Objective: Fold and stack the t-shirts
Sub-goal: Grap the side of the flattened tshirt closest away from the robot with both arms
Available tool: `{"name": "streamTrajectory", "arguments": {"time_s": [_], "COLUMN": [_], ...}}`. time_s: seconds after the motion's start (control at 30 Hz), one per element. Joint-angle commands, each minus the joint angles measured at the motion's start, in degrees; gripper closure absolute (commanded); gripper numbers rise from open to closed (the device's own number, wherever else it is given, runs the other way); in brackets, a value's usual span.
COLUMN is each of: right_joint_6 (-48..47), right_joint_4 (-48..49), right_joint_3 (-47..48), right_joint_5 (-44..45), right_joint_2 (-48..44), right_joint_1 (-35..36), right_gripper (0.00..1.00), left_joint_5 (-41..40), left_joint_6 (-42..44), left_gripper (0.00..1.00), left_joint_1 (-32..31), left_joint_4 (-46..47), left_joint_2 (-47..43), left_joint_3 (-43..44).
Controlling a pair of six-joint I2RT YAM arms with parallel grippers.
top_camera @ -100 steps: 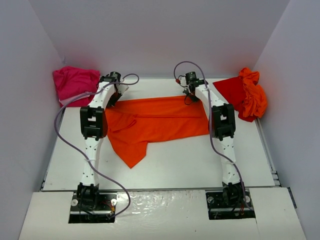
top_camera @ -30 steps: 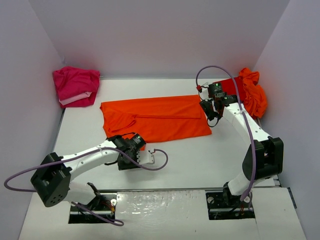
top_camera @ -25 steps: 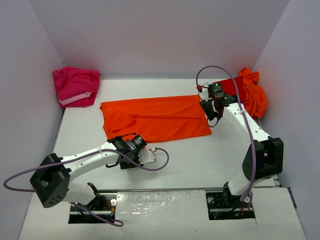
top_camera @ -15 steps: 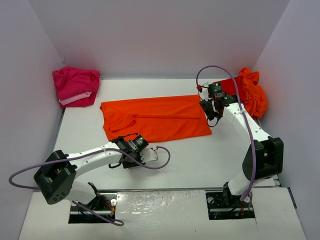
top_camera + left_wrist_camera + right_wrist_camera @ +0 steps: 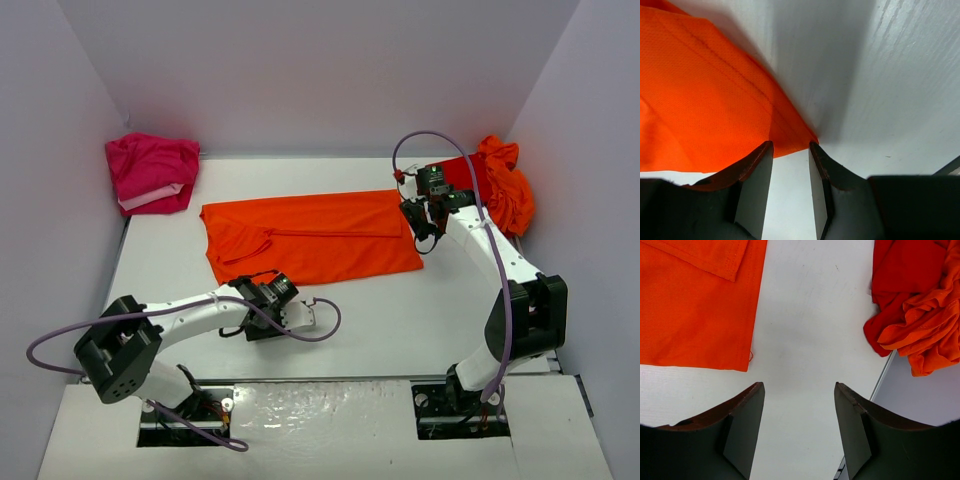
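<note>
Orange t-shirt (image 5: 310,238) lies flat mid-desk (image 5: 400,310). Left pincer (image 5: 790,147) sits low at the shirt's 7 o'clock corner, fingers a narrow gap apart, fabric tip just at the gap, not clamped. Right pincer (image 5: 799,387) is spread wide above desk at the shirt's 3 o'clock edge, near the red-orange pile (image 5: 495,190).

Left tool (image 5: 790,146) has swung near — to the orange t-shirt (image 5: 310,235) corner.

Four shirts: flat orange shirt (image 5: 310,238), crumpled orange shirt (image 5: 508,195), pink shirt (image 5: 150,170), red shirt (image 5: 462,180).
</note>
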Motion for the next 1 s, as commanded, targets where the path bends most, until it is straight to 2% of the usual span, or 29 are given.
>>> {"name": "streamTrajectory", "arguments": {"time_s": [0.0,0.6,0.77,0.97], "right_joint_6": [0.8,1.1,1.0,1.0], "right_joint_4": [2.0,2.4,2.4,2.4], "right_joint_3": [-0.1,-0.5,-0.8,-1.1], "right_joint_5": [1.3,0.7,0.7,0.5], "right_joint_2": [-2.4,-1.4,-1.8,-2.1], "right_joint_1": [-0.6,-0.8,-0.8,-0.8], "right_gripper": [0.45,0.44,0.44,0.44], "left_joint_5": [2.6,4.3,4.4,4.0], "left_joint_6": [0.8,2.7,2.3,1.8], "left_gripper": [0.69,0.7,0.77,0.79], "left_joint_1": [-0.4,-0.4,-0.4,-0.4], "left_joint_4": [-1.0,-3.8,-1.1,1.2], "left_joint_2": [0.6,2.7,6.5,8.2], "left_joint_3": [2.3,3.4,2.9,2.1]}}
